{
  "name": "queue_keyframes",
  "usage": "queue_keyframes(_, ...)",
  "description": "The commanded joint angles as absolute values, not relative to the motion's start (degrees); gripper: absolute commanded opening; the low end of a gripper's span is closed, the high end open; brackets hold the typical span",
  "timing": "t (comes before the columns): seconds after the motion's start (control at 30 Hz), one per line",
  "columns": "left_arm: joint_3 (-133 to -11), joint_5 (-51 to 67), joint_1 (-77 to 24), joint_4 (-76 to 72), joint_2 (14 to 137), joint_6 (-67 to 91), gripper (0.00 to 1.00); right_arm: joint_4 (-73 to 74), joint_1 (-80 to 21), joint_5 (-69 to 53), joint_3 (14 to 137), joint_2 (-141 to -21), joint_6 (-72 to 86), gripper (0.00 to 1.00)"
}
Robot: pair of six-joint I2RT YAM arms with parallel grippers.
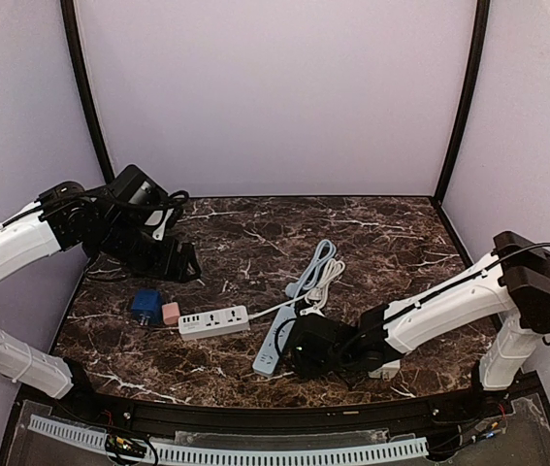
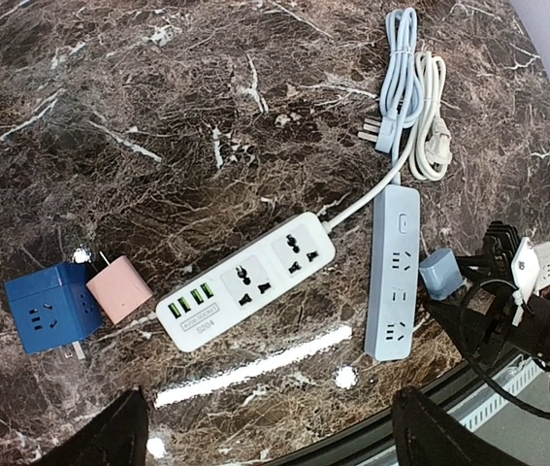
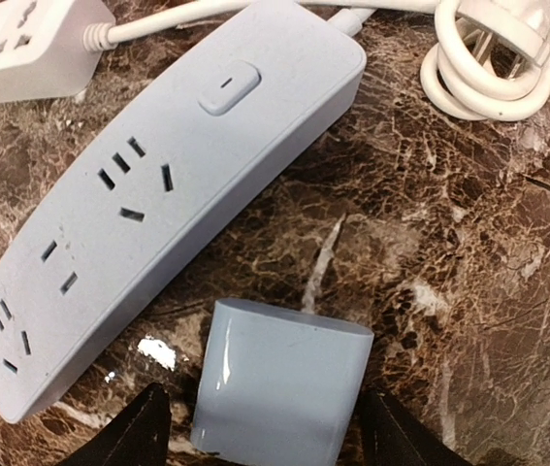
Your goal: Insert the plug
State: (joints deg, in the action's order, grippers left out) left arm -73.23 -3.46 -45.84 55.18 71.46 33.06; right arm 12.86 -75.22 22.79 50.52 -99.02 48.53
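A pale blue plug [image 3: 279, 388] lies on the marble table just right of the light blue power strip [image 3: 158, 214], whose sockets face up. My right gripper [image 3: 265, 400] straddles the plug. Its right finger sits against the plug's side and a thin gap shows at the left finger, so the jaws stand open. The left wrist view shows the same plug [image 2: 439, 272] beside the strip [image 2: 392, 277], with the right arm [image 2: 507, 320] over it. My left gripper [image 2: 267, 398] hovers open and empty above the table, near the white power strip [image 2: 250, 282].
A pink adapter [image 2: 119, 289] and a dark blue cube socket [image 2: 49, 306] lie left of the white strip. Coiled blue [image 2: 401, 78] and white [image 2: 432, 126] cables lie behind the strips. The table's front edge [image 2: 430, 388] runs close below the blue strip.
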Motion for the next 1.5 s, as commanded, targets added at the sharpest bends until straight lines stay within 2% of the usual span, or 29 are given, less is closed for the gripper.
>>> queue_keyframes(0.0,-73.7,-2.8,-45.5,57.4,70.9,33.2,0.87,8.9,-74.7,22.2,48.2,-100.5,46.7,0.63)
queue_keyframes(0.1,-74.1,-2.6,-45.5,57.7,71.1,33.1,0.87,6.6,-74.7,21.6,46.8,-99.9,45.0,0.58)
queue_keyframes(0.27,-74.4,-2.5,-45.5,58.3,71.3,32.9,0.86,6.5,-74.7,22.0,45.8,-99.7,44.4,0.54)
queue_keyframes(0.4,-74.7,-2.4,-45.5,58.5,71.5,32.9,0.85,6.7,-74.7,21.4,46.0,-99.8,43.9,0.45)
queue_keyframes(0.47,-75.0,-2.3,-45.5,58.6,71.7,32.9,0.85,6.7,-74.7,20.3,46.3,-100.0,43.2,0.32)
queue_keyframes(0.53,-75.4,-2.2,-45.5,58.7,71.9,32.8,0.85,7.2,-74.7,19.2,47.1,-100.5,41.4,0.23)
queue_keyframes(0.73,-76.9,-2.0,-45.5,60.0,72.1,32.0,0.86,10.9,-75.4,21.5,48.8,-99.1,39.4,0.21)
queue_keyframes(0.87,-77.4,-1.8,-45.5,61.1,72.0,31.3,0.91,13.6,-75.4,23.5,48.8,-95.5,39.3,0.20)
queue_keyframes(0.97,-77.5,-2.2,-45.5,61.4,71.9,31.4,0.98,15.0,-75.4,24.0,48.7,-92.4,38.3,0.17)
queue_keyframes(1.13,-79.2,-2.2,-45.5,61.4,71.6,31.0,0.99,16.8,-75.4,25.3,48.4,-86.2,36.5,0.15)
queue_keyframes(1.47,-80.4,14.6,-45.5,55.4,70.5,30.7,0.98,15.7,-75.4,25.9,49.7,-73.5,26.9,0.12)
